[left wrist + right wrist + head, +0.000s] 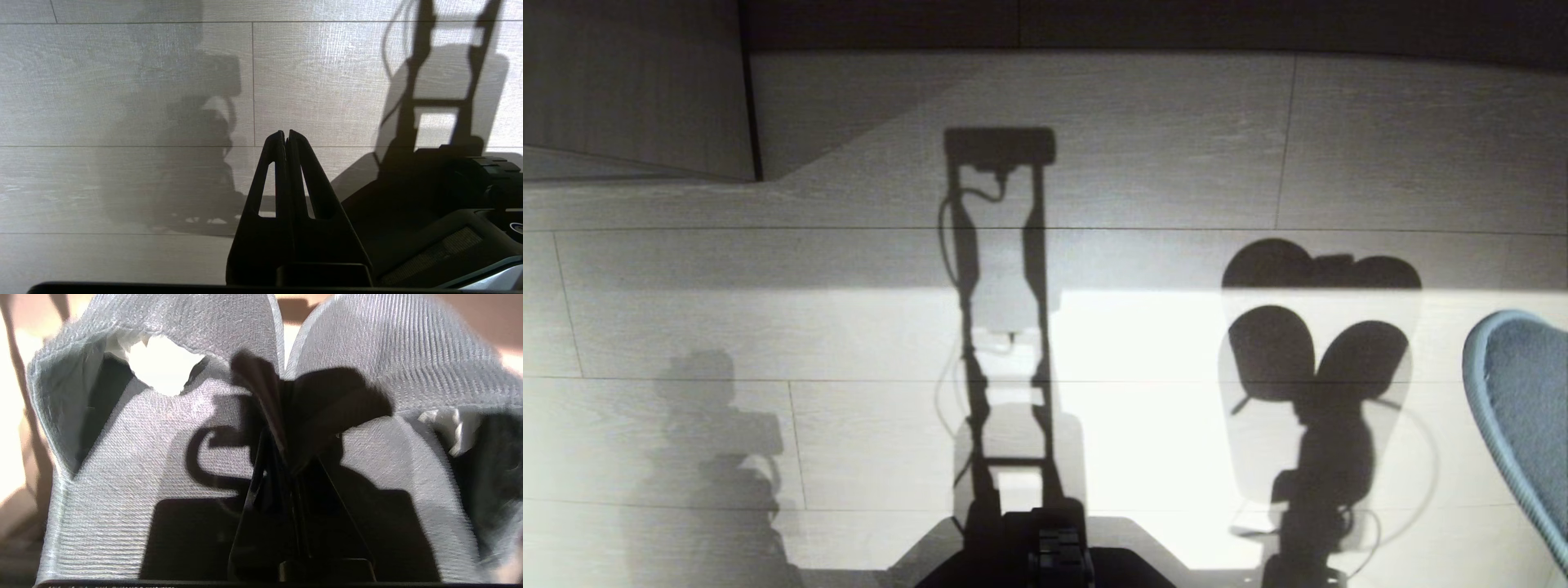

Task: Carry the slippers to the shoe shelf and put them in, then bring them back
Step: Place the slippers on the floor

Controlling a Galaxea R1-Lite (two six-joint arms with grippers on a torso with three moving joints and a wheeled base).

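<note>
Closest to me, my right gripper [286, 416] is clamped shut on the slippers [135, 465], pinching the two inner edges where the pair meets. In the right wrist view the grey woven fabric fills nearly everything, both slippers fanning out to either side of the fingers, open ends toward the camera. The gripper's shadow lies dark across the insoles.

My left gripper [286, 136] has its fingers pressed together with nothing between them, hanging over bare floor [122, 61]. Beside it I see part of the robot base [449, 212].

In the head view neither gripper itself is clearly visible, only the dark front of the base [1045, 547] at the bottom edge. On the pale plank floor [1143, 408] I see shadows: the torso frame in the middle, the left arm's shadow on the left, and on the right the shadow [1319, 359] of the arm with the two rounded slipper shapes. A blue-rimmed chair seat [1519, 392] cuts in at the right edge. Farthest off, a pale wood panel [637, 90] stands at upper left and a dark strip [1176, 24] runs along the top. I can't spot the shoe shelf.
</note>
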